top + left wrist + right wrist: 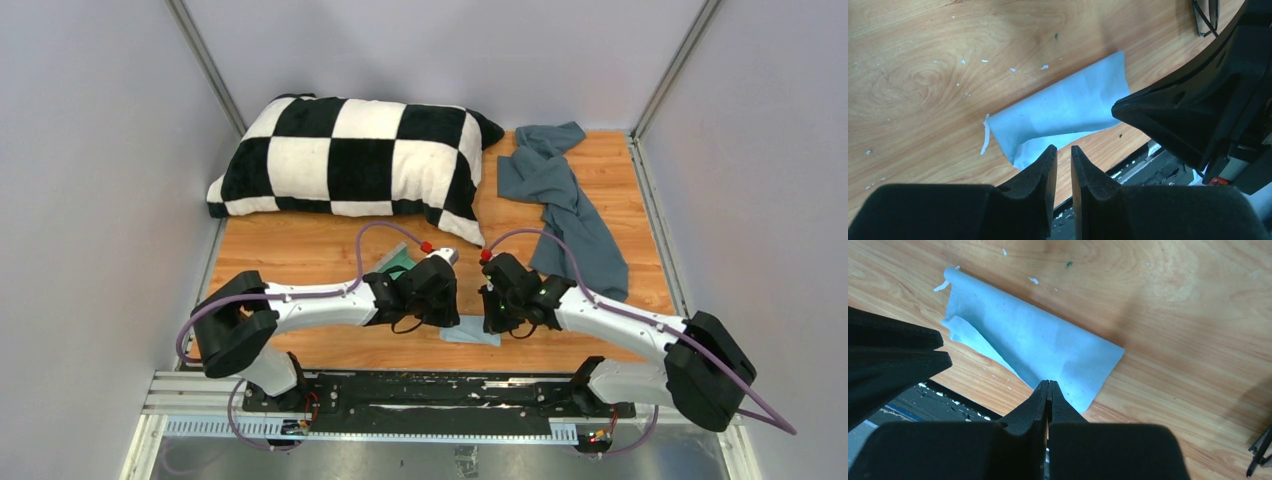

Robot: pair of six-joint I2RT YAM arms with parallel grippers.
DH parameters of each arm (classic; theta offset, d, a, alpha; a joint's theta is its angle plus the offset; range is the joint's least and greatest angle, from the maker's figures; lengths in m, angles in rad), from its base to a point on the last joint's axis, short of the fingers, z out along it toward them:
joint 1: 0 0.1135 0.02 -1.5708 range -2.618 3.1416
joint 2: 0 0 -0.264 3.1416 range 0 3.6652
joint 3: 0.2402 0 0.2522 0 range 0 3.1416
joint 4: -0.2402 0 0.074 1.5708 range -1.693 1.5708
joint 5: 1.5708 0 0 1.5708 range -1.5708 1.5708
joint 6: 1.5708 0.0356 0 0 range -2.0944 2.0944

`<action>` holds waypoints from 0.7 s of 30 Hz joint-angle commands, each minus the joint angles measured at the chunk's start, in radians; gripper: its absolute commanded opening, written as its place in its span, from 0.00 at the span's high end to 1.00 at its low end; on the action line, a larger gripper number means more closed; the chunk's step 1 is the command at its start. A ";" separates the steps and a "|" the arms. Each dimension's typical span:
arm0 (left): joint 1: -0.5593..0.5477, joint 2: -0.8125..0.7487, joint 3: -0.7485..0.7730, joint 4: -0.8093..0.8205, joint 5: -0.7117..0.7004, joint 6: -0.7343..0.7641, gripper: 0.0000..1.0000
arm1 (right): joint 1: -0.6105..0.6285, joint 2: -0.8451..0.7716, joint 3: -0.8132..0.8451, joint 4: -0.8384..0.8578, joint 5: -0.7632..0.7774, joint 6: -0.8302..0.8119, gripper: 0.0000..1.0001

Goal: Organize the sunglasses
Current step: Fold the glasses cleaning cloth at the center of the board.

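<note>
**Worktop:** an orange-brown wood-grain worktop (300, 250) is carrying everything listed; small white flecks are lying on it.

**Sunglasses:** a small, slender pair of black-framed sunglasses (1206, 19) is lying on the worktop to the right of the light-blue cloth, apart from it. Only a sliver is showing at the edge of each wrist view, and the pair is not showing in the overhead view.

**Cloth:** a light-blue, oblong cloth (1033, 340) is lying close to the near edge, between the two sets of jaws. One end is curling over on itself.

**Left arm** (310, 305)**:** it is reaching rightward. The left jaws are standing slightly parted over the near border of the cloth, with nothing showing in the narrow gap.

**Right arm** (620, 320)**:** it is reaching leftward. The right jaws are clenched tip to tip over the cloth's near border. Whether any fabric is being pinched cannot be told.

**Pillow:** a large black-and-white chequered plush pillow (350, 155) is lying at the far left.

**Garment:** a crumpled grey-blue fabric piece (565, 200) is trailing from the far right corner toward the near right.

**Green item:** a small flat green object (400, 262) is peeking out just beyond the left jaws; what it is cannot be told.
</note>
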 commanded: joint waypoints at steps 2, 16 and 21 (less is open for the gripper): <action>0.007 0.044 0.012 -0.034 -0.026 0.024 0.77 | 0.030 0.054 0.027 0.048 -0.041 0.005 1.00; 0.008 -0.074 -0.123 -0.028 0.047 -0.024 0.78 | 0.124 0.127 0.021 0.087 -0.094 -0.018 1.00; 0.008 -0.158 -0.132 -0.058 0.017 -0.029 0.77 | 0.142 0.121 0.026 0.078 -0.076 -0.026 1.00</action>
